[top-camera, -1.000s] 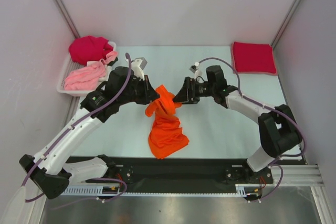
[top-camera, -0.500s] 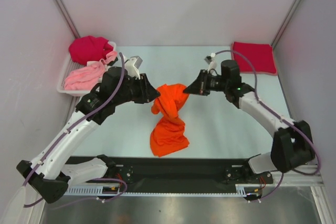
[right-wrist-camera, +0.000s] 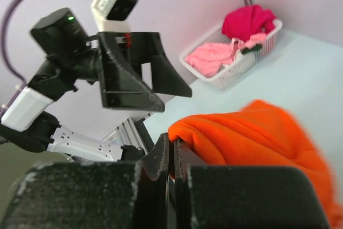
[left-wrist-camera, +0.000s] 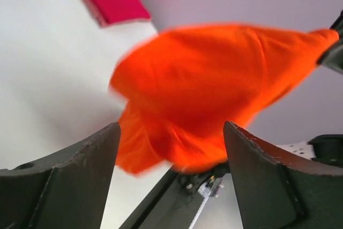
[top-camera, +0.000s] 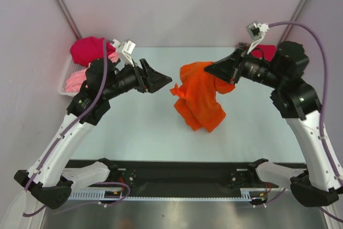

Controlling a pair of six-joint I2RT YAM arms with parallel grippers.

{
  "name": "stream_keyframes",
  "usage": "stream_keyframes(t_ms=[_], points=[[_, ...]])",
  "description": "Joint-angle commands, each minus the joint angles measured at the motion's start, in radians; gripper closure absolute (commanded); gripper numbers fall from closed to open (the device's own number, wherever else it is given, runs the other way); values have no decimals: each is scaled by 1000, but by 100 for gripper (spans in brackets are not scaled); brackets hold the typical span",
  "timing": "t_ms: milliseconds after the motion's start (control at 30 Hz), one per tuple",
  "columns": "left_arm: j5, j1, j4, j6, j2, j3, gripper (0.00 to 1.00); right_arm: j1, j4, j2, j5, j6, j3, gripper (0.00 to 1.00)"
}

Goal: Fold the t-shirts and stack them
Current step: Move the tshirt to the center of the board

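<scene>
A pale blue-green table top (top-camera: 144, 132) sits inside a booth of plain, matte, lavender-grey panels: a back wall (top-camera: 177, 4), a left wall (top-camera: 27, 52) and a right wall (top-camera: 335, 4). The walls meet at two silver metal posts (top-camera: 61, 6) in the far corners. A black rail (top-camera: 187, 172) runs along the near edge above a brushed-metal strip (top-camera: 187, 215), perhaps a shelf or floor, all under soft, even light.

Left arm (top-camera: 65, 137): stretched up, pointing right.
Left hand (top-camera: 162, 81): fingers spread wide.
Right arm (top-camera: 313, 143): raised high, pointing left.
Right hand (top-camera: 210, 68): clamped on orange t-shirt (top-camera: 201, 100).
</scene>
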Motion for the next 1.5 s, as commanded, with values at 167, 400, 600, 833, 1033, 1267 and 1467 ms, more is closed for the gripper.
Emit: stream_keyframes(t_ms=[167, 400, 600, 833, 1033, 1267, 1467], points=[[201, 87, 277, -166, -29, -20, 5, 1, -172, -71, 22, -94, 65, 100], [268, 93, 193, -94, -6, -3, 6, -12, -131, -77, -16, -46, -14, 100], [22, 117, -130, -29, -61, -27, 20, -28, -25, 56, -165, 72, -172, 100], [-50, 173, -180, -92, -225, -223, 24, 9, 82, 462, 25, 91, -99, 89], [45, 176, -152, -125, -190, -355, 25, -40, -360, 860, 171, -73, 281, 44], [134, 186, -14, -111, 6, -466, 43, -92, -356, 566, 326, -210, -141, 21], [74, 203, 75, -5, 295, -402, 53, 33, -229, 232, 255, -65, -617, 25]])
